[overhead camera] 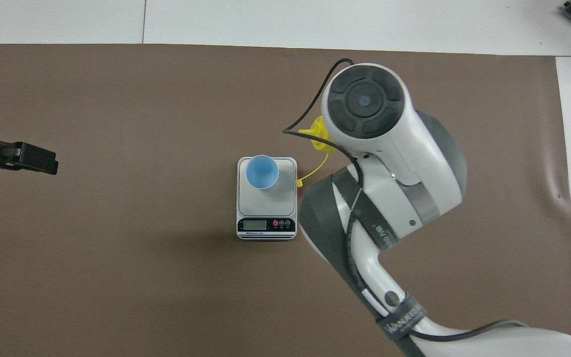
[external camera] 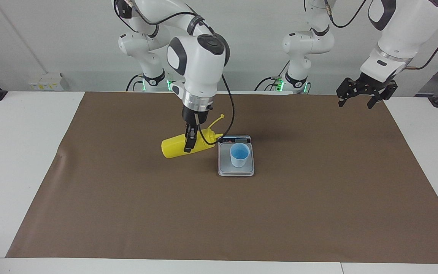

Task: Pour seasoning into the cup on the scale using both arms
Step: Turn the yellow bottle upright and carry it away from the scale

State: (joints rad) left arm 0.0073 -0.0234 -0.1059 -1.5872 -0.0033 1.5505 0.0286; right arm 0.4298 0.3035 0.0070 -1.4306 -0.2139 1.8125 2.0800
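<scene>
Right arm bends steeply down, its tool clamped tight — left tool hangs high, fingers spread, waiting.

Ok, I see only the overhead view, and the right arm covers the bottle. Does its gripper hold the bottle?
Observer: Yes, the right gripper is shut on the middle of the bottle.
Operator: How does the bottle lie?
Observer: Nearly on its side, with the nozzle end higher, pointing toward the scale; the nozzle is not over the cup.
Operator: Is the left gripper open?
Observer: Yes, the left gripper is open; it waits over the edge of the mat at the left arm's end.
</scene>
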